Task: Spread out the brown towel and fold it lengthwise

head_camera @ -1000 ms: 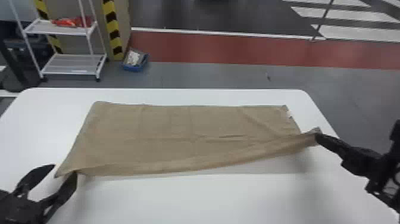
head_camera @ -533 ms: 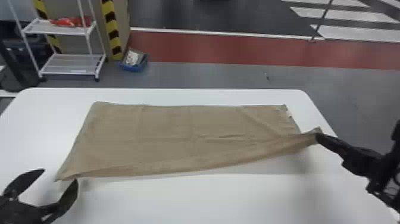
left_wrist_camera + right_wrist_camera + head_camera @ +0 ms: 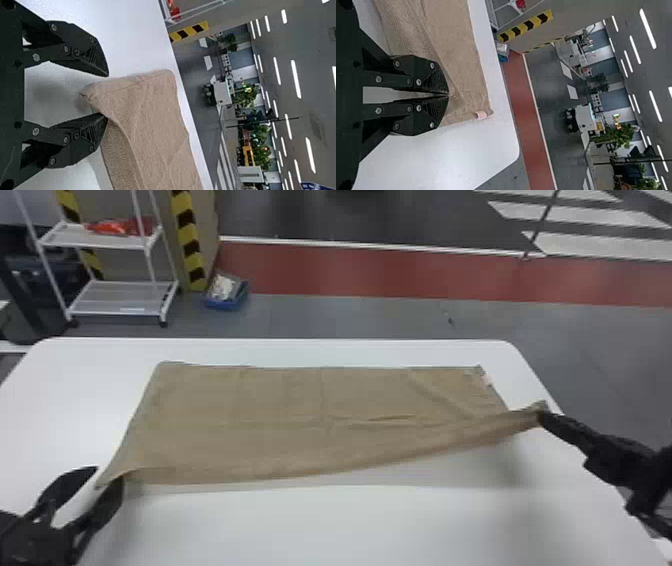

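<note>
The brown towel [image 3: 310,410] lies spread across the table, its near right corner lifted. My left gripper [image 3: 111,479] stands open at the towel's near left corner; in the left wrist view the same gripper [image 3: 107,95] has the corner of the towel [image 3: 146,107] between its parted fingers. At the right, my right gripper [image 3: 542,417] holds the raised near right corner. The right wrist view has that gripper [image 3: 448,95] shut on the towel [image 3: 455,47], with a small pale tag [image 3: 481,114] on the cloth's edge nearby.
The white table [image 3: 350,525] has bare surface in front of the towel. Beyond it on the floor stand a white shelf rack [image 3: 115,240] and a blue bin [image 3: 226,292], at the back left.
My left gripper first drew back a little toward the lower left, then came forward to the towel's near left corner again, staying open. The right gripper has kept its hold with hardly any movement.
</note>
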Controlling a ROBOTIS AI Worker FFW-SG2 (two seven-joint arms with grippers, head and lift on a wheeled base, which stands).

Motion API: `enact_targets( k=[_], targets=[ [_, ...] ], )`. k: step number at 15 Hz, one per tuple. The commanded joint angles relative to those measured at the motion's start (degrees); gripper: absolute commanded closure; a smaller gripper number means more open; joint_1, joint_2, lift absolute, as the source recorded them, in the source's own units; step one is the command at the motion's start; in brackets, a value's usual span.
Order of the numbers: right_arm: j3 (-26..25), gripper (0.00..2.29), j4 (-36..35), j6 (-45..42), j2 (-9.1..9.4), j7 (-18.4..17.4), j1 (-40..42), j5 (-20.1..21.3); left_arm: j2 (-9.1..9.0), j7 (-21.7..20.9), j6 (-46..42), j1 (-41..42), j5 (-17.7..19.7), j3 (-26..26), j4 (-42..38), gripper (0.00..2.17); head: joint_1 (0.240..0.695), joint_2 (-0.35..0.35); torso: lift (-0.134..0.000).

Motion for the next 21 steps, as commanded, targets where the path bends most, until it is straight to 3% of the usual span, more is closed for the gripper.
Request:
enact_targets(
  k=[1, 8, 15, 21],
  targets=[
    [-0.8, 1.03, -0.3, 0.0, 0.0, 0.1, 0.1, -0.6, -0.15, 0.0, 0.2, 1.0, 0.2, 0.8, -2.0, 1.97, 0.695, -0.111, -0.124],
    [-3.3, 1.03, -1.4, 2.1, 0.18, 1.5, 0.2, -1.3, -0.94, -0.7, 2.8, 10.8, 0.9, 4.9, -16.9, 1.97, 0.695, -0.113, -0.124],
    [-4.2, 1.03, -4.2, 3.5, 0.53, 2.5, 1.4, -1.7, -1.64, -0.3, 4.9, 11.4, 0.2, 4.7, -19.2, 1.97, 0.695, -0.126, -0.124],
    [-2.6, 1.03, 1.0, 4.2, 0.26, 1.4, -6.6, 1.9, -2.34, 1.2, 11.2, 6.7, -1.2, 3.5, -21.2, 1.97, 0.695, -0.135, -0.124]
  ],
)
